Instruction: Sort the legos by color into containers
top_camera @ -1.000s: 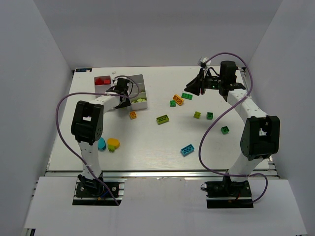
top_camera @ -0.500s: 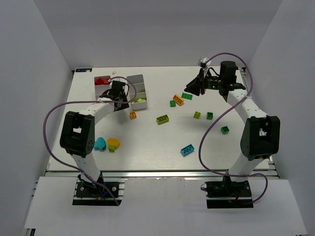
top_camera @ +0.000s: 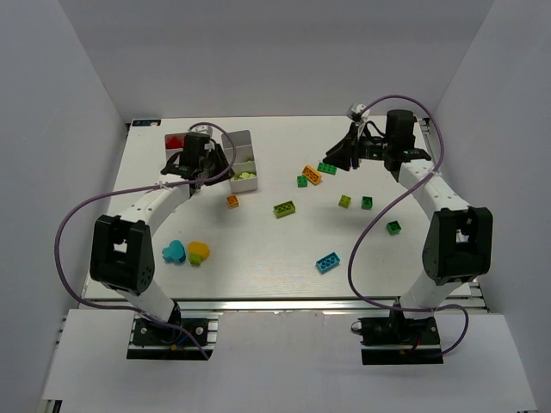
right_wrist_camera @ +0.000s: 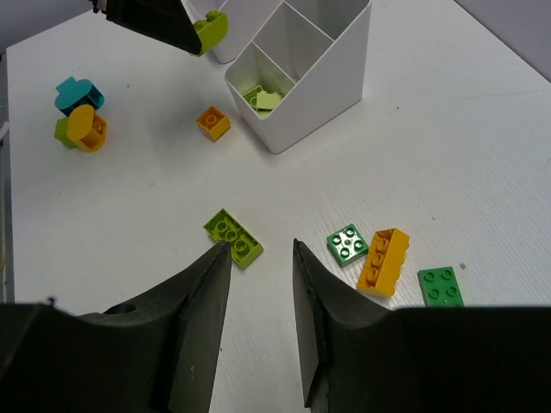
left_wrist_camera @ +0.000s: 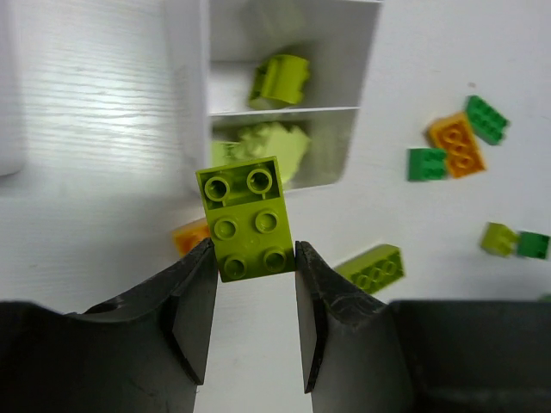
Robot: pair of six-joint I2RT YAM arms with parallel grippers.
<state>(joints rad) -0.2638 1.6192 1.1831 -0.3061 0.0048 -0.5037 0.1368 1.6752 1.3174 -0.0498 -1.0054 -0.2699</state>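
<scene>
My left gripper point(left_wrist_camera: 252, 256) is shut on a lime-yellow lego point(left_wrist_camera: 245, 219), holding it above the table just in front of a white container point(left_wrist_camera: 185, 86). Two compartments of that container hold lime legos point(left_wrist_camera: 280, 77). From above, the left gripper point(top_camera: 200, 163) hangs between this container point(top_camera: 242, 143) and a second one with red legos point(top_camera: 178, 142). My right gripper point(right_wrist_camera: 258, 249) stands open and empty over bare table, beside a lime lego point(right_wrist_camera: 232, 238). In the top view the right gripper point(top_camera: 340, 155) is near a green lego point(top_camera: 327, 168) and an orange one point(top_camera: 312, 175).
Loose legos lie across the middle: a small orange one point(top_camera: 232, 201), lime point(top_camera: 285, 208), green ones point(top_camera: 367, 203) point(top_camera: 393, 227) and cyan point(top_camera: 327, 261). A cyan piece point(top_camera: 174, 252) and an orange piece point(top_camera: 199, 252) sit near the left arm. White walls enclose the table.
The left arm has swung its elbow out to the left and the gripper has risen, still holding the lime lego. The right arm has hardly moved.
</scene>
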